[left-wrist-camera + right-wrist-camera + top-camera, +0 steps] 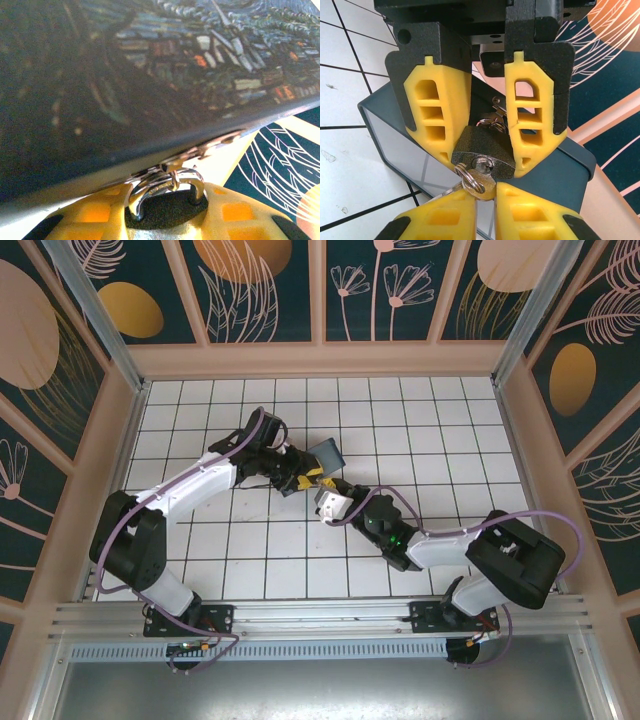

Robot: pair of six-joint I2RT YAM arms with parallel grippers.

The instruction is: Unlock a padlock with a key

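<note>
In the top view, a dark blue box (328, 453) is seen near the middle of the white-tiled surface (420, 420). The left tool (293, 478) is placed at 8 o'clock of the box and the right tool (318, 492) at 6 o'clock, the two tips set close together just beside the box. In the right wrist view, the padlock (485, 145) is seen at the centre of the picture against the lower edge of the box (400, 135). Its dark body is pinched by the left tool (485, 160), whose yellow fingers (437, 115) stand at 10 and 2 o'clock of it. The key (482, 187) is seated in the keyhole at 6 o'clock of the padlock body, and a small key ring (464, 176) hangs at its 9 o'clock side. The head of the key is not yet pinched by the right tool (485, 200), whose fingers (440, 217) stand slightly open at 7 and 5 o'clock. In the left wrist view, the padlock (160, 212) is held between the yellow fingers (95, 212) of the left tool (165, 217) at 6 o'clock. Its silver shackle (150, 187) is hooked through a metal fitting on the edge of the painted box (125, 75) above it.
</note>
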